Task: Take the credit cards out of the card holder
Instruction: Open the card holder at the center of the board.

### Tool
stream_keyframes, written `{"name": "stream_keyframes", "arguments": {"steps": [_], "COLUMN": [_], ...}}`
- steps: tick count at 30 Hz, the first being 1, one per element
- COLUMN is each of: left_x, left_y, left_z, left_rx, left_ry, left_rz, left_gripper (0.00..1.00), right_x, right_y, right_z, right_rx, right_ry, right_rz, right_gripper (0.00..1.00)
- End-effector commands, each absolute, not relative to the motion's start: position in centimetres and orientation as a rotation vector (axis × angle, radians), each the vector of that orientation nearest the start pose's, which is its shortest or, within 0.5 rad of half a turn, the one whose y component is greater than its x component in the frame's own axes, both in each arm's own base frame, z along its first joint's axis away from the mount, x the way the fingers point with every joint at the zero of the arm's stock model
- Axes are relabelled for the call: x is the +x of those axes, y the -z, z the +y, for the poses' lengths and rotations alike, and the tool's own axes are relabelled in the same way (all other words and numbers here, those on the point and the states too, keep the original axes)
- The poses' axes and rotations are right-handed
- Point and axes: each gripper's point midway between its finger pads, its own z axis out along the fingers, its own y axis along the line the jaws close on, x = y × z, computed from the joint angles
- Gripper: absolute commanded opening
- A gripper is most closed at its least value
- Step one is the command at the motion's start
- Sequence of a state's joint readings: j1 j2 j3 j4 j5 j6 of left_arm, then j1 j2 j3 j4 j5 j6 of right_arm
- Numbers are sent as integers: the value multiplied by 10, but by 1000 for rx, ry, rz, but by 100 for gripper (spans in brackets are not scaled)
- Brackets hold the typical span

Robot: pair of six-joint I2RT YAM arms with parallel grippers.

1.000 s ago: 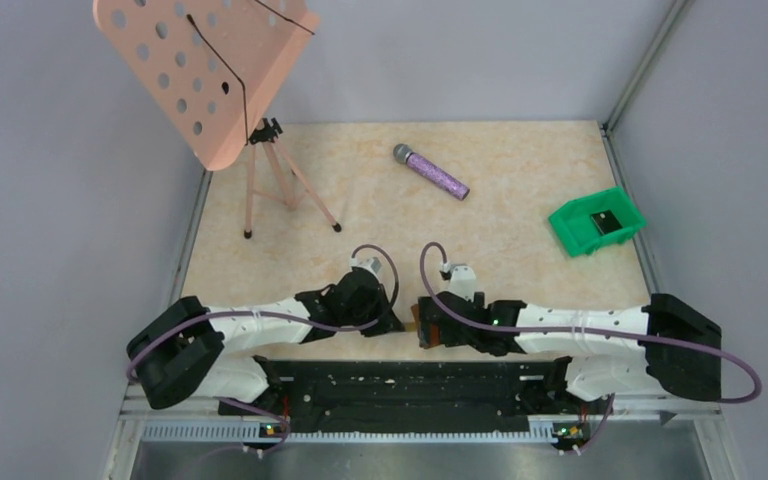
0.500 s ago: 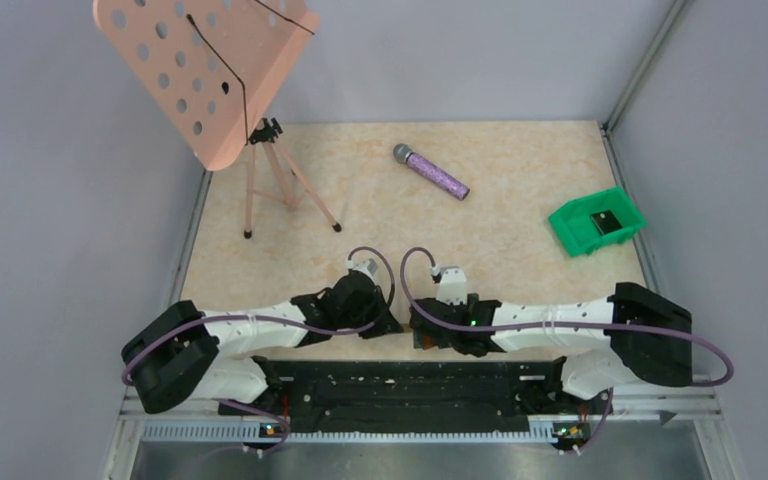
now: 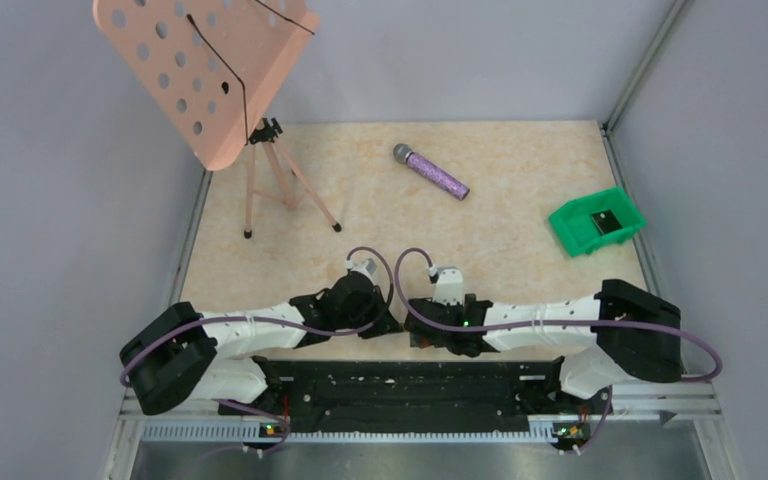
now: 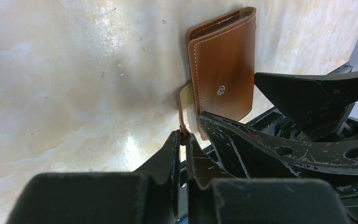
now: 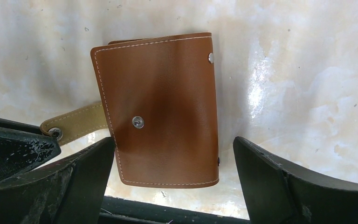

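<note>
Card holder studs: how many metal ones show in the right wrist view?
4 on the card holder: one stud mid-cover, one at its upper right corner, one edge-on at its lower right edge, one at the end of the strap. Others may be hidden underneath or inside.

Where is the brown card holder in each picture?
Top external: not visible, covered where the two arms meet.
Left wrist: card holder, upper right of centre.
Right wrist: card holder in the centre.
Shared landmark: its silver snap, in both wrist views.

Card holder (image 5: 161, 116) on table (image 3: 520, 170) front, mic (image 3: 430, 171) behind, bin (image 3: 567, 228) far R.
</note>
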State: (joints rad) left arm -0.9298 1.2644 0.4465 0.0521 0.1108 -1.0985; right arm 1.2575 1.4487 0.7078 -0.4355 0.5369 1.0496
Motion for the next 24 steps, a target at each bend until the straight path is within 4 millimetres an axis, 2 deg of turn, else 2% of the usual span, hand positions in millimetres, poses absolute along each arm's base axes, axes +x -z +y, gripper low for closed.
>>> {"name": "stream_keyframes", "arguments": {"steps": [1,7,14,24], "left_x": [147,148,149,148], "left_y": [-50,-52,-55,-53], "left_z": [-288,-287,-290,-293], "left_rx": [-163,-164,-166,-156], "left_ry": [1054,1048,1060,1059], "left_rz": [2572,2569,2566,2585], "left_gripper": [0,0,0,0], "right_x": [147,144,146,148], "right_y": [-26,-36,-34,-34], "right_z": [255,265,256,260], "right_rx": [-105,-138,-132,-156], "right_ry": [-158,-161,-75,-87], "right_rz": [2457,2423,2405,2395], "right_gripper": [99,99,99,93]}}
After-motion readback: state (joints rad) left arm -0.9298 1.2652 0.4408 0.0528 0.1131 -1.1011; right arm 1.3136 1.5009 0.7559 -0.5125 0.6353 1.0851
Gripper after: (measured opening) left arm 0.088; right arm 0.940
